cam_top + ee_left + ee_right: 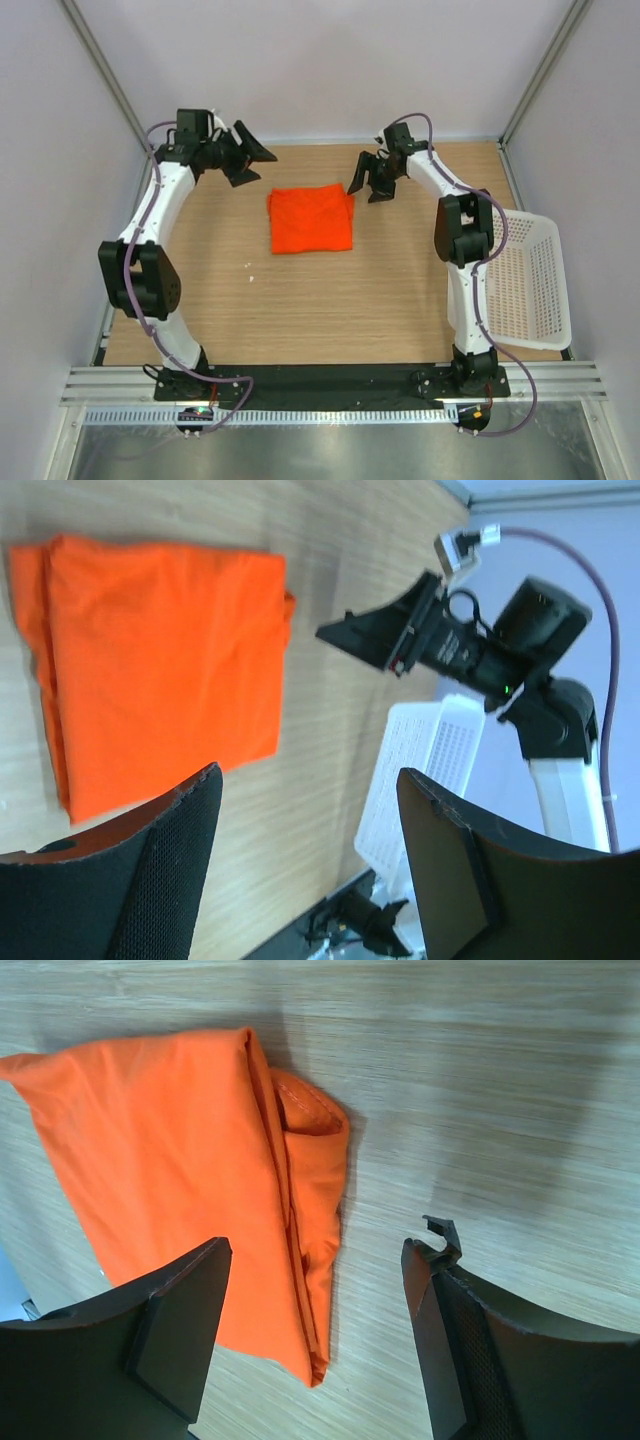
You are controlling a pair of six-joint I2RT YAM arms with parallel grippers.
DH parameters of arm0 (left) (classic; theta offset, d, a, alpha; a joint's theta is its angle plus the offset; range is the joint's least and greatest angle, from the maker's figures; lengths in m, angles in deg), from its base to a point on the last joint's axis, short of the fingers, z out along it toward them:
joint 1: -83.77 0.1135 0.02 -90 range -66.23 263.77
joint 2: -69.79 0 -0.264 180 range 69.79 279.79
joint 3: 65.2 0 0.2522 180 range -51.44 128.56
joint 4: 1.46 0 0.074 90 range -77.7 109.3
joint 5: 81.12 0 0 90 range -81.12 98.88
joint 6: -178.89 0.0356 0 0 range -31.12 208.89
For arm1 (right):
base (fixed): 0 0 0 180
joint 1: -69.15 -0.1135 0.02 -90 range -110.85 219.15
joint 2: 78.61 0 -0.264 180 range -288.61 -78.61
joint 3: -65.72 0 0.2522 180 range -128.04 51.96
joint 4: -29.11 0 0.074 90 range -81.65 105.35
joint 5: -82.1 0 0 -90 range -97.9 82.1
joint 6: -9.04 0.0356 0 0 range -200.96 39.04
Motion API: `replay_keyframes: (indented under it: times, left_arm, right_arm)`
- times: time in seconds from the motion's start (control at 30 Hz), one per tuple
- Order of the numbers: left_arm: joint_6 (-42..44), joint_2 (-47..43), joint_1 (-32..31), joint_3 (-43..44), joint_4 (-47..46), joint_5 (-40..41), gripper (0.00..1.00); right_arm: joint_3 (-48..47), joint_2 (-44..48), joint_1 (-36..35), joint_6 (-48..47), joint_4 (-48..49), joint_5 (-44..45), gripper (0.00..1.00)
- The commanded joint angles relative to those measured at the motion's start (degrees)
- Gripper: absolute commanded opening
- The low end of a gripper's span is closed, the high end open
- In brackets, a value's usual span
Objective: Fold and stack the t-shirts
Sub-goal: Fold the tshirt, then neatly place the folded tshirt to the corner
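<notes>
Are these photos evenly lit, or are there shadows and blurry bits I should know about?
Top view: soft, even light, no glare; the orange t-shirt looks very saturated. Right wrist view: broad, soft grey shadows fall on the wooden table above and right of the t-shirt. Left wrist view: tilted picture, t-shirt sharp, the near fingers dark with little detail.

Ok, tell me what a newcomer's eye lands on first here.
The bright orange-red t-shirt, folded into a neat rectangle, lies on the wooden table toward its far middle. The left tool and the right tool hang open on either side of its far edge, holding nothing. A white lattice basket sits at the table's right edge.
</notes>
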Motion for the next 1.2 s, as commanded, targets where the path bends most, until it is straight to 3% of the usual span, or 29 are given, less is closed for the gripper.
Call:
replay_keyframes:
  times: [0.0,0.2,0.47,0.63,0.77,0.83,0.87,0.97,1.17]
  left_arm:
    - [0.5,-5.6,-0.9,-9.8,0.2,-0.2,0.71]
    - [-0.3,-14.6,-0.9,-22.2,-2.3,-1.4,0.71]
    - [-0.5,-21.5,-0.9,-26.8,-1.6,-1.6,0.72]
    - [-0.4,-24.5,-0.9,-28.0,-0.3,-1.5,0.72]
    - [0.7,-25.5,-0.8,-28.0,1.8,-1.2,0.72]
    - [1.0,-26.1,-0.8,-28.1,2.7,-1.4,0.72]
    - [1.0,-26.3,-0.8,-28.5,3.0,-1.4,0.72]
    - [0.4,-27.9,-0.8,-29.6,3.3,-1.3,0.72]
    - [0.2,-31.4,-0.8,-33.4,6.4,1.0,0.72]
  right_arm:
    - [0.0,0.3,-1.6,-1.8,4.1,0.3,0.76]
    - [0.2,-2.1,-3.1,-1.8,6.9,-1.8,0.78]
    - [-1.9,-5.2,-5.7,-4.7,7.0,2.6,0.79]
    - [-3.0,-6.5,-7.4,-4.4,7.2,5.4,0.72]
    - [-1.3,-6.4,-8.5,-2.2,11.1,6.1,0.46]
    - [-1.2,-7.0,-8.5,-1.9,12.0,6.7,0.38]
    - [-1.8,-7.3,-8.4,-2.2,12.0,6.6,0.24]
    - [-4.8,-8.0,-8.2,-4.4,10.6,6.7,0.01]
    - [-16.4,-8.4,-1.3,-13.9,-3.9,6.9,0.01]
